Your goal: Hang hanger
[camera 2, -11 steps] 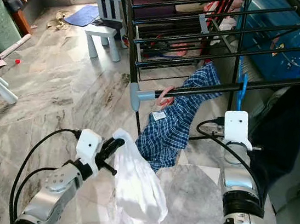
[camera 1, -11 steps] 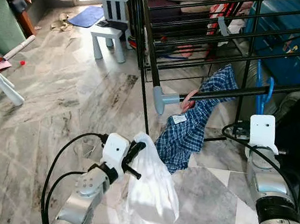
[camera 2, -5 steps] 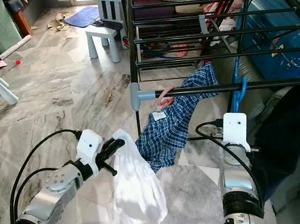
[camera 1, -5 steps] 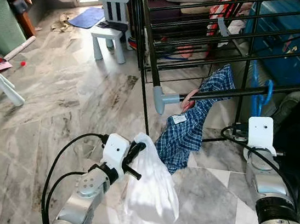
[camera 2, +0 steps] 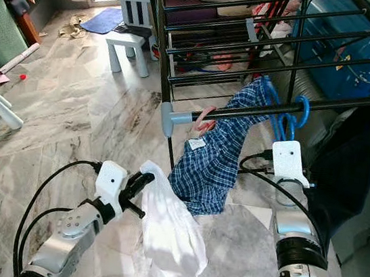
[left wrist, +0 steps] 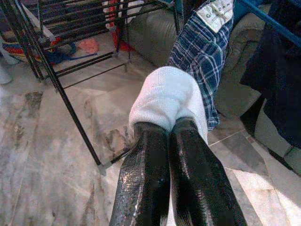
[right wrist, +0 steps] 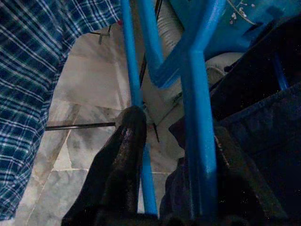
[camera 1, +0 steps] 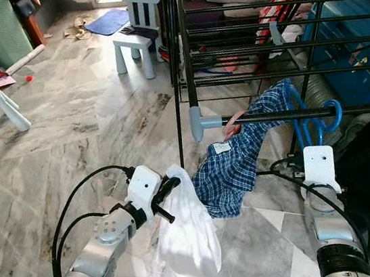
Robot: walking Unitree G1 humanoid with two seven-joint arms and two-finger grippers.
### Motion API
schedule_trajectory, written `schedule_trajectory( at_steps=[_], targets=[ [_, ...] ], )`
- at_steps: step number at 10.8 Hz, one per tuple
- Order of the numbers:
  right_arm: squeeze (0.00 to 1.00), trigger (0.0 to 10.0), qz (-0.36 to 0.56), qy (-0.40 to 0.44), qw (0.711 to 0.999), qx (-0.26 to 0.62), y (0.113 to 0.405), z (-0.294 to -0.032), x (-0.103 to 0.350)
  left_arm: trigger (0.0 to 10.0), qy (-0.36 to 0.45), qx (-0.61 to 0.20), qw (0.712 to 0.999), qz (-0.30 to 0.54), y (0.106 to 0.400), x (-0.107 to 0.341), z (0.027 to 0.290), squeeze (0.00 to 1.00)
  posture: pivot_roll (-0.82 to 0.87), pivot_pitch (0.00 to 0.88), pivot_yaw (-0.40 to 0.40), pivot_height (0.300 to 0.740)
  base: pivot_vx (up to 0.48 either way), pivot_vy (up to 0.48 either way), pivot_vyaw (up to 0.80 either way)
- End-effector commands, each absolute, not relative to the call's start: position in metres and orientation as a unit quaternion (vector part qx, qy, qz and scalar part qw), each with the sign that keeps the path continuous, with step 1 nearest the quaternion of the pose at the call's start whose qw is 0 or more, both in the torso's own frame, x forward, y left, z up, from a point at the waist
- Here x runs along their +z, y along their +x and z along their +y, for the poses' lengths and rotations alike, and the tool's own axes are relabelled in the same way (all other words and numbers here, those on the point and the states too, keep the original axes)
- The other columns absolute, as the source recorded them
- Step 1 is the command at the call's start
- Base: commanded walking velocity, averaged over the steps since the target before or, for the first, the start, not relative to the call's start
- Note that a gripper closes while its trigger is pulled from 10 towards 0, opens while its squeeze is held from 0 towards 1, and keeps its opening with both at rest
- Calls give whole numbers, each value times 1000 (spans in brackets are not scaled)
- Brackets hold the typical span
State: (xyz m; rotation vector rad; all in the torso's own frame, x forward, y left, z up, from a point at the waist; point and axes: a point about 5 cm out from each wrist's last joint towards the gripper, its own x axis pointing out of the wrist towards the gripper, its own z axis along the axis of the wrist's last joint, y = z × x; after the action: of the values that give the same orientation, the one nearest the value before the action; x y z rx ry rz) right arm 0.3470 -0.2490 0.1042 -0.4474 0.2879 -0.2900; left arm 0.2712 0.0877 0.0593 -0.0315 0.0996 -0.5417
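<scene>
- Right tool (right wrist: pixel 176 155) is what I'm working with: its two black fingers (right wrist: pixel 123 155) stand on either side of the blue hanger (camera 2: pixel 284 117), open, with the blue bars loose between them as best I can judge from the wrist view.
- That hanger's hook is looped at the front black rail (camera 2: pixel 243 111) of the drying rack (camera 1: pixel 182 56); from the head views I read it as over the rail, though I cannot tell whether it bears its own weight yet.
- A blue plaid shirt (camera 1: pixel 232 165) is draped over the same rail just beside the hanger, its tail reaching toward the marble floor (camera 1: pixel 72 117).
- Left tool (left wrist: pixel 169 141) is low and nearer to me, fingers pressed together on a white cloth (camera 1: pixel 185 238) that hangs down from it.
- My judgement: I'm at the hanging step itself, close to done.
- Next I would keep the right tool's fingers apart and see that the hook seats on the rail, then draw the arm back and down, clear of the hanger's lower bar.
- Care is needed not to snag the plaid shirt or tug the hook off while backing away.
- A dark garment (camera 2: pixel 345 166) hangs close on the right arm's outer side, so there is little room to swing that way.
</scene>
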Motion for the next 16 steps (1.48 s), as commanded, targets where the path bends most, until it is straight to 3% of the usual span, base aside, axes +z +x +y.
schedule_trajectory(
  at_steps=[1,2,3,4,5,6,7,16],
  targets=[
    [1000,10000,138,-224,956,-128,350,-245,106,10000,-7,-261,964,46,274,61,91,0,-132,86,141,740,0,0,0],
    [808,10000,134,-225,958,-118,353,-243,109,10000,-6,-261,964,48,274,60,91,0,-133,85,139,740,0,0,0],
    [0,10000,134,-231,957,-110,355,-242,112,10000,-6,-260,964,49,273,60,91,0,-133,85,138,740,0,0,0],
    [0,10000,135,-233,957,-108,355,-243,112,10000,-6,-260,964,50,273,59,91,0,-135,84,136,740,0,0,0],
    [0,8784,135,-234,958,-101,356,-242,112,10000,-7,-261,964,52,273,58,90,0,-136,83,135,740,0,0,0],
    [0,549,134,-232,958,-98,356,-242,113,10000,-6,-261,964,53,273,58,90,0,-137,83,136,740,0,0,0],
    [0,0,133,-231,959,-95,357,-241,113,10000,-6,-261,964,54,273,57,90,0,-138,84,136,740,0,0,0],
    [0,0,157,-228,958,-70,347,-239,97,10000,2,-262,963,64,274,53,92,0,-139,91,150,740,0,0,0]
  ],
)
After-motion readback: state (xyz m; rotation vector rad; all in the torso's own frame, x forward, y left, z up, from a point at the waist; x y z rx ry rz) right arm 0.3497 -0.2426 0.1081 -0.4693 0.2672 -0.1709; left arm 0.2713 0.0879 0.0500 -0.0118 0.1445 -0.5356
